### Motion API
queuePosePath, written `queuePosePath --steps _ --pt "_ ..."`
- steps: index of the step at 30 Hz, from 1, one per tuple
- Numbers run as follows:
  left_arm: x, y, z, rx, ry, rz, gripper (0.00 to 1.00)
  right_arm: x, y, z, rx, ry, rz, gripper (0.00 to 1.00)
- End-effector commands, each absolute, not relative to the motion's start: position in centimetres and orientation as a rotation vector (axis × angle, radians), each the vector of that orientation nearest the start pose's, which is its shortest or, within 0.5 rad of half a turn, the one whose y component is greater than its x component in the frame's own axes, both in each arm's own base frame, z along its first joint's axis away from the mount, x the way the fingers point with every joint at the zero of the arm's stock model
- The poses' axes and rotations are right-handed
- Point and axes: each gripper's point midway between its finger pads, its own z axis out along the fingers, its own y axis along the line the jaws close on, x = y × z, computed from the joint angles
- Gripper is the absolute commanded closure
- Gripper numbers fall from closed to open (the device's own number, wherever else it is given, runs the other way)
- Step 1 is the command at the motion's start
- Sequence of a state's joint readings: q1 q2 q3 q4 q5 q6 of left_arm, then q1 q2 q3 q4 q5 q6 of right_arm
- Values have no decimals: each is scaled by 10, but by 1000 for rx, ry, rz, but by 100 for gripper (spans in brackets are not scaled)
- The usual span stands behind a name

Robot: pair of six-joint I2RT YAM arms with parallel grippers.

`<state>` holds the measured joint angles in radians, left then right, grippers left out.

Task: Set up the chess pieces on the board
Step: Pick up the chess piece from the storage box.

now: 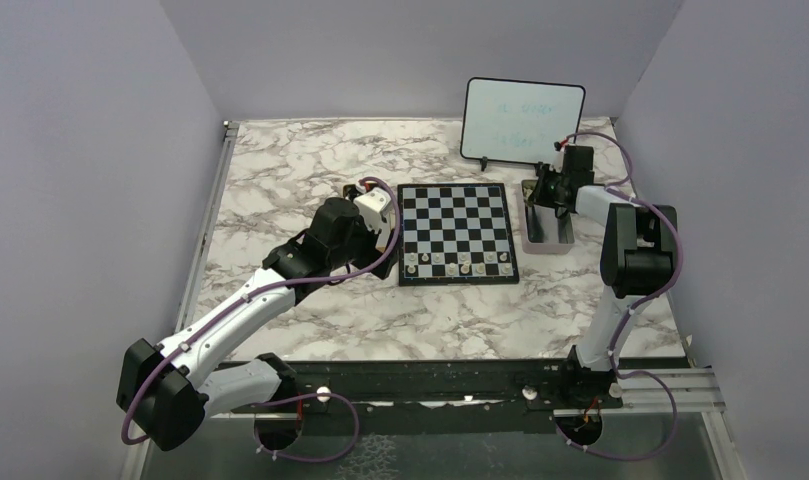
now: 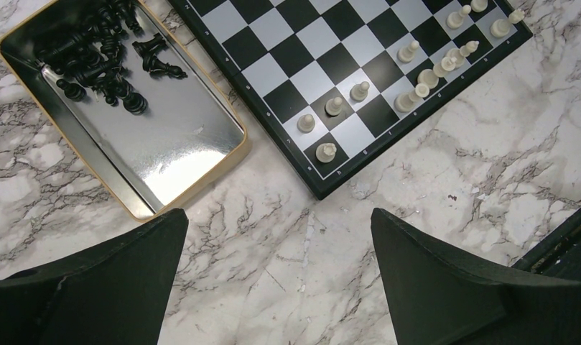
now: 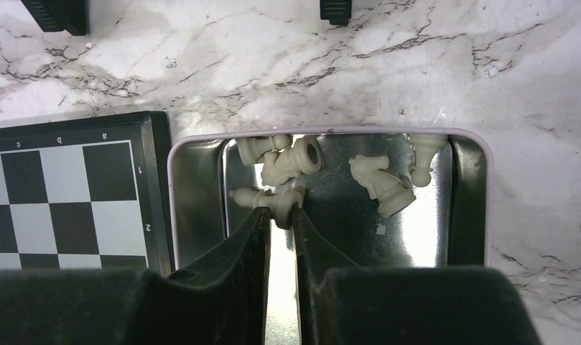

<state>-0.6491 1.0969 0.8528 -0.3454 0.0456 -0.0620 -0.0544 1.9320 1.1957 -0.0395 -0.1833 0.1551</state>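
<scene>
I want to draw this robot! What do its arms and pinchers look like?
The left arm and right arm are white tubes with chunky black joints and thin purple cables looping alongside. The left gripper and right gripper have black wedge-shaped fingers.

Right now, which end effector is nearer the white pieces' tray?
Right. The right end effector is inside the white pieces' tray; the left end effector hovers across the board, by the black pieces' tray.
</scene>
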Motion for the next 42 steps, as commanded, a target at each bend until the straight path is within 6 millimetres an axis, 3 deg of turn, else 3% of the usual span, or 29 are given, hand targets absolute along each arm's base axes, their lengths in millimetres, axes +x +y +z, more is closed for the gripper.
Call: queuePosePath --steps 1,9,15,22,27,32,38,42 --pt "260 -214 171 679 2100 -470 1 492 6 44 148 2321 235 80" --pt "260 -214 170 674 2103 -476 1 486 1 36 160 2347 200 88" --pt "260 -214 170 675 2105 -474 1 479 -3 46 171 2353 167 91" --pt "282 -185 171 486 2127 -331 1 460 -10 63 213 2346 117 91" --pt "286 -180 170 441 2143 -331 1 447 -7 75 218 2337 131 92" --pt "290 -170 174 401 2141 -284 1 435 -8 95 239 2318 130 92" --pt "285 -186 193 419 2090 -406 5 420 7 125 219 2267 227 92" --pt "285 -202 214 407 2060 -514 11 409 31 149 177 2197 356 92"
